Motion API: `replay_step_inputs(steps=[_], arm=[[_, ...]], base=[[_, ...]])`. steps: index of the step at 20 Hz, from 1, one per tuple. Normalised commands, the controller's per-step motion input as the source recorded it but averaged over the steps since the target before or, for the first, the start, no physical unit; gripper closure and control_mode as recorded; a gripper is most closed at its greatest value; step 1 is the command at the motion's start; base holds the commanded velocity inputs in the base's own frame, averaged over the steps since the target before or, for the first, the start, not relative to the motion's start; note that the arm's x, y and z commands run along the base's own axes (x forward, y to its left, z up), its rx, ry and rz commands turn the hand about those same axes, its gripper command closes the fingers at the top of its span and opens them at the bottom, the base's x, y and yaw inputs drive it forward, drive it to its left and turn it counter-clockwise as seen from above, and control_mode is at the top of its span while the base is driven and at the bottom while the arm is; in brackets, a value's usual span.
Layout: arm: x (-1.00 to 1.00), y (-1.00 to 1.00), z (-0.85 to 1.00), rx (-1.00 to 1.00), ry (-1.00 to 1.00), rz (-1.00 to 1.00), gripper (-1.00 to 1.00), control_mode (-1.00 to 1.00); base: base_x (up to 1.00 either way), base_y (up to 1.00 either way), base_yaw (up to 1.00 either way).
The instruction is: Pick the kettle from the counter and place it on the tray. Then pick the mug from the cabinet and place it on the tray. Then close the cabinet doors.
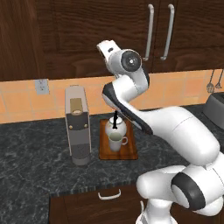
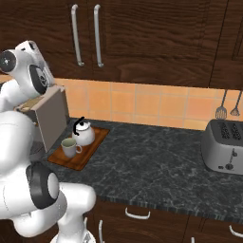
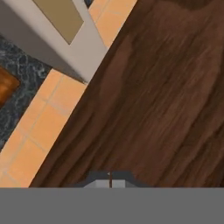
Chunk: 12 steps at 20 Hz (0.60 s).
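The white kettle (image 1: pixel 116 127) (image 2: pixel 86 135) with its black handle stands at the back of the wooden tray (image 1: pixel 129 153) (image 2: pixel 81 162). The pale mug (image 1: pixel 116 141) (image 2: pixel 70 147) stands on the tray just in front of it. Both cabinet doors (image 1: pixel 87 35) (image 2: pixel 156 38) are closed, their silver handles (image 1: pixel 150 33) (image 2: pixel 74 35) side by side. My gripper (image 1: pixel 104 47) (image 2: pixel 32 47) (image 3: pixel 109 180) is raised close against the dark wood door face (image 3: pixel 166 87), left of the handles and above the tray. It is shut and holds nothing.
A grey coffee machine (image 1: pixel 78 124) (image 2: pixel 50 116) (image 3: pixel 57 26) stands beside the tray on the dark marbled counter (image 1: pixel 35 166) (image 2: pixel 156 166). A toaster (image 2: pixel 225 144) sits at the right, with utensils (image 2: pixel 221 111) hanging on the orange tiled wall. A drawer front (image 1: pixel 109 203) lies below the counter's edge.
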Motion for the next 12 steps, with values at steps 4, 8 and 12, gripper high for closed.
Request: replay_step_inputs(steps=[4,8,12], arm=[[1.0,-0.55,-0.27,0.09,0.0,0.27,1.0,-1.0],[1.0,-0.29,-0.48,0.02,0.0,0.18,1.0,-1.0],[1.0,-0.02,-0.67,0.0,0.0,0.03,1.0,-1.0]], base=[[0.0,0.0,0.0],[0.0,0.0,0.0],[0.0,0.0,0.0]])
